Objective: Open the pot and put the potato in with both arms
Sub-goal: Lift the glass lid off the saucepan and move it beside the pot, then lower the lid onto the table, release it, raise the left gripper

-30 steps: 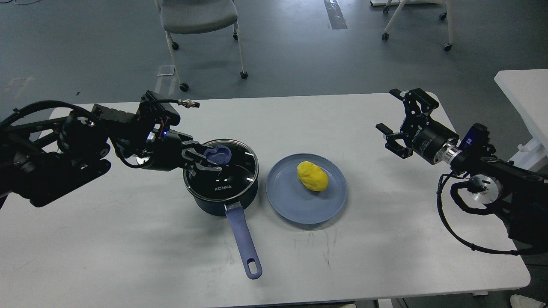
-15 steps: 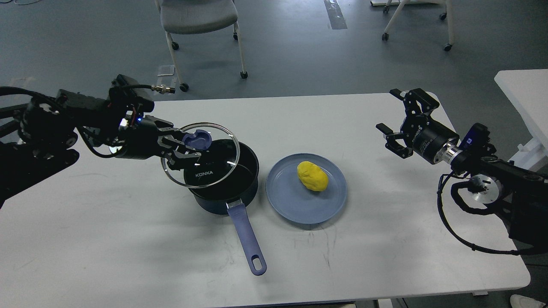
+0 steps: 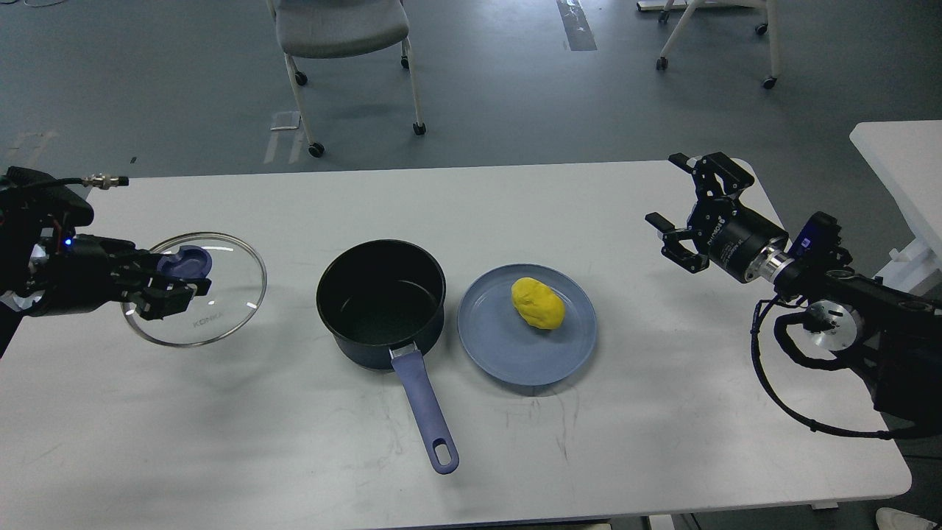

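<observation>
Pot [image 3: 381, 302] sits mid tabletop [image 3: 221, 427], lid off, long blue handle pointing toward near edge. Just right of it, blue plate [image 3: 515, 353] with yellow potato [image 3: 538, 303] on top, apart from pot. Left gripper [image 3: 175, 283] out at left edge, fingers clamped on blue knob of glass lid [image 3: 195, 289], lid held well clear of pot. Right gripper [image 3: 688, 206] far right, fingers spread wide, holding nothing. Chair [image 3: 340, 37] on floor beyond.
</observation>
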Motion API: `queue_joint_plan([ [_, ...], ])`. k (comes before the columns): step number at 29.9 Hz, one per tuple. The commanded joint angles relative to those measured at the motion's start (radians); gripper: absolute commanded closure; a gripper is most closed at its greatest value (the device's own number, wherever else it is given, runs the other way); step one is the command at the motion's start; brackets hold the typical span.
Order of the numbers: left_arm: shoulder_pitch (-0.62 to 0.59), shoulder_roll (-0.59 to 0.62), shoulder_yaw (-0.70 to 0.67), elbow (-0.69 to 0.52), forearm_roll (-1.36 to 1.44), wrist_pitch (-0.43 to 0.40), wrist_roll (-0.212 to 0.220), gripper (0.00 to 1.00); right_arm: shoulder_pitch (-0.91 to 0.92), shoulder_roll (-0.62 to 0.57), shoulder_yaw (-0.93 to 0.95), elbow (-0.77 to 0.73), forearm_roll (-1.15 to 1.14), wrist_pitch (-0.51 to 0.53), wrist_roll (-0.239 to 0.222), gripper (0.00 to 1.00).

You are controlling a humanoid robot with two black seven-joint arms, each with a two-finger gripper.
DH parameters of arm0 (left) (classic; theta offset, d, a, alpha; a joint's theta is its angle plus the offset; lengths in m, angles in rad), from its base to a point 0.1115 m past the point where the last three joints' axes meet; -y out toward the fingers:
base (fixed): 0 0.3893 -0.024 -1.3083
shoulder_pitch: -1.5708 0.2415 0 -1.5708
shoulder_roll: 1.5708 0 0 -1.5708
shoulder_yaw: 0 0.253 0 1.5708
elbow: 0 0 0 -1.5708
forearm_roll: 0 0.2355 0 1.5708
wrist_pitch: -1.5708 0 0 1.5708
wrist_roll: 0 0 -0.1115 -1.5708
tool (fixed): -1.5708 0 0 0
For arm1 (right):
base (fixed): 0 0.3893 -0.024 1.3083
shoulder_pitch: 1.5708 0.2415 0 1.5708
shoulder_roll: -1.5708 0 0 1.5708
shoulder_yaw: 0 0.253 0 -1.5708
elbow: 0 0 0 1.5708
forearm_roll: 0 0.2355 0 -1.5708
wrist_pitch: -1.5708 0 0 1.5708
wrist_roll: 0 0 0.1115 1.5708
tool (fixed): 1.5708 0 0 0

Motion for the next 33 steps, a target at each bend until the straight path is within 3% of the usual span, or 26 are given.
queue_joint_plan([
  [1, 0.047, -0.006, -0.002, 0.033, -0.012, 0.036, 0.0, 0.63, 0.0, 0.0, 0.0, 0.0, 0.0, 0.0, 0.0, 0.0],
  [10, 0.122, -0.106, -0.004, 0.214, -0.072, 0.094, 0.0, 0.61, -0.006, 0.0, -0.002, 0.0, 0.0, 0.0, 0.0, 0.0],
  [20, 0.179, -0.155, -0.015, 0.277, -0.081, 0.113, 0.0, 0.6, -0.006, -0.002, -0.003, 0.0, 0.0, 0.0, 0.0, 0.0],
  [28, 0.195, -0.172, -0.016, 0.285, -0.129, 0.118, 0.0, 0.49, -0.006, -0.002, -0.003, 0.0, 0.0, 0.0, 0.0, 0.0],
  [30, 0.195, -0.177, -0.018, 0.285, -0.132, 0.127, 0.0, 0.27, -0.006, -0.002, -0.003, 0.0, 0.0, 0.0, 0.0, 0.0],
  [33, 0.195, -0.172, -0.018, 0.285, -0.15, 0.127, 0.0, 0.1, -0.006, -0.002, -0.003, 0.002, 0.0, 0.0, 0.0, 0.0],
])
